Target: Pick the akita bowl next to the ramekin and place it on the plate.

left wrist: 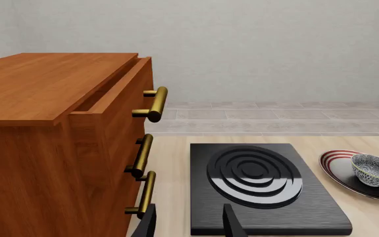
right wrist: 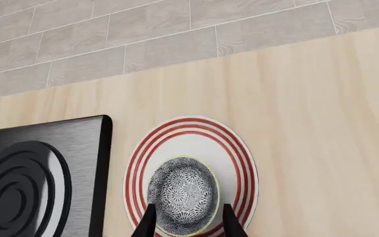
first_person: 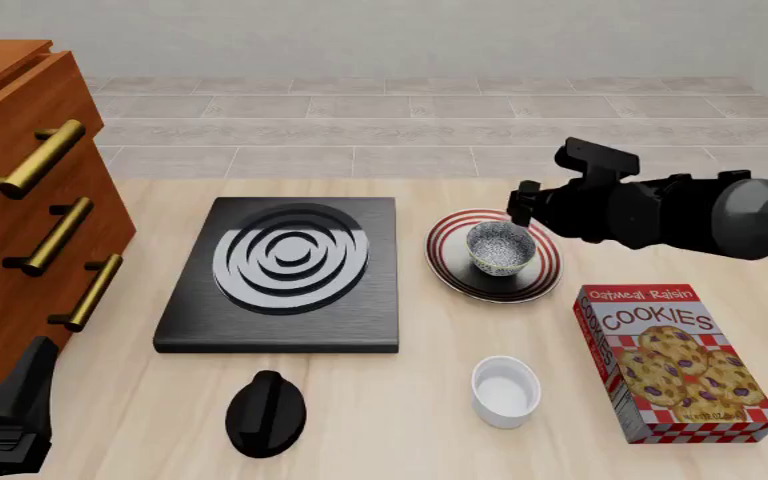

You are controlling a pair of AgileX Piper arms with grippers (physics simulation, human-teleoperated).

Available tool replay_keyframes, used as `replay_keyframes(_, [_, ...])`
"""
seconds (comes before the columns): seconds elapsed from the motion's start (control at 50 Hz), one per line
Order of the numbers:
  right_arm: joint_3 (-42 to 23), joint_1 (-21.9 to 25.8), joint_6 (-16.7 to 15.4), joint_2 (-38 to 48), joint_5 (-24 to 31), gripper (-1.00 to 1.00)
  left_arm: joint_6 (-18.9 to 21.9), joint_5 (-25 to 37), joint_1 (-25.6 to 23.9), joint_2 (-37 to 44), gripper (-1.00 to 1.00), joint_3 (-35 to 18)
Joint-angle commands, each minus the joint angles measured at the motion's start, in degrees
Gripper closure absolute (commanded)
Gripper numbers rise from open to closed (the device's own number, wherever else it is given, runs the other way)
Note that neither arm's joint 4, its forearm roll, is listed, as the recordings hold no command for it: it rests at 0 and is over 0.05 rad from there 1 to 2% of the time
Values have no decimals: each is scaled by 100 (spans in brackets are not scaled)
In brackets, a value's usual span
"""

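The akita bowl [first_person: 499, 247], speckled outside and inside, stands upright on the plate [first_person: 444, 255], which has red rings round its rim. My right gripper [first_person: 524, 205] hovers just above and behind the bowl. In the right wrist view its fingers [right wrist: 148, 223] stand open on either side of the bowl [right wrist: 181, 193], over the plate [right wrist: 189, 129]. The white ramekin [first_person: 507, 390] sits alone nearer the front. My left gripper [first_person: 11, 405] rests open and empty at the front left, by the cabinet. Its wrist view shows the bowl [left wrist: 374, 169] and plate [left wrist: 337, 165] far off.
A black stove plate [first_person: 291, 270] with white rings lies left of the plate. A wooden drawer cabinet [first_person: 24, 200] with brass handles fills the left side, its top drawer slightly open. A cookies box [first_person: 671, 365] lies at the right front, a black knob [first_person: 265, 412] at the front.
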Motion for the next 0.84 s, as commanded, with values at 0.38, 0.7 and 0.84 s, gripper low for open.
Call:
replay_keyframes(0.38, [492,-37,122,-950,183,-100,0,0,0,0,-100,0])
replay_keyframes(0.7, [680,-133,169,-1278,244,-100,0,0,0,0,-100,0])
replay_keyframes(0.84, [787,-163,202,-1427,255,-100,0,0,0,0,-100,0])
